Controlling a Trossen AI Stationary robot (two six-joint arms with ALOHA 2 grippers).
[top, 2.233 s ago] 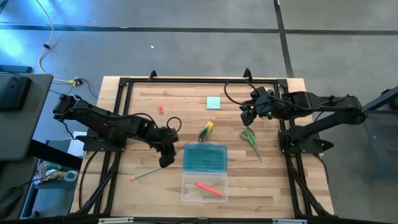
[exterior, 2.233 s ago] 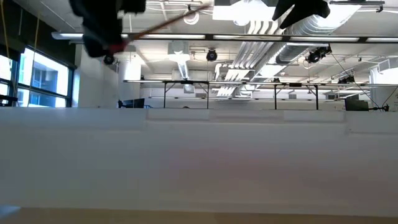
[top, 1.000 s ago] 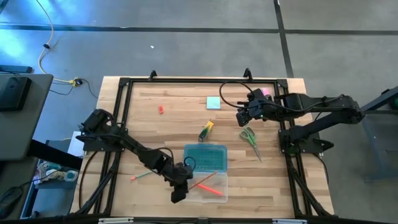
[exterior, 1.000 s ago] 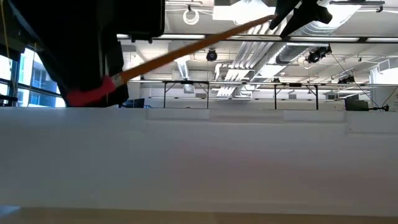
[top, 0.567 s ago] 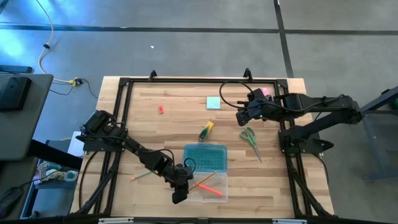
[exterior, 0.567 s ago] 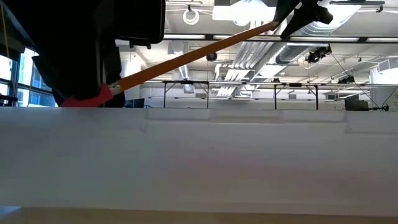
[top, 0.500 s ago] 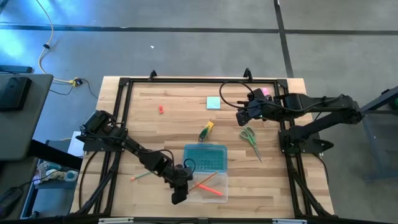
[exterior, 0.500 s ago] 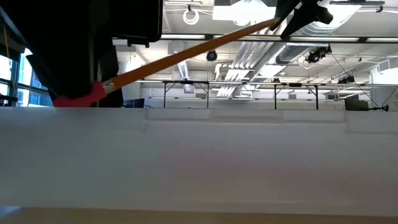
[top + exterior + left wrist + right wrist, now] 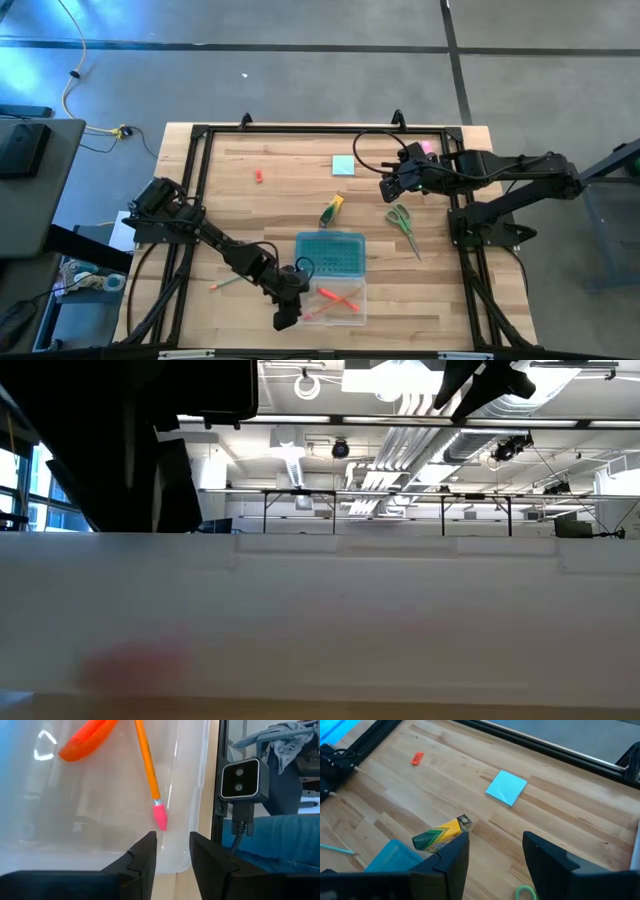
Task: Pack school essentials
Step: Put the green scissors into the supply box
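The left arm reaches from the left edge of the table diagonally toward the near middle, stretched low and long. Its left gripper [image 9: 285, 318] points at the near edge, and its wrist view shows the two dark fingers [image 9: 142, 857] parted with a gap between them, the jaws holding nothing. The right arm extends from the right side across the far part of the table, elbow bent, and its right gripper [image 9: 388, 189] hangs with the jaws part open, fingers [image 9: 451, 857] a little apart
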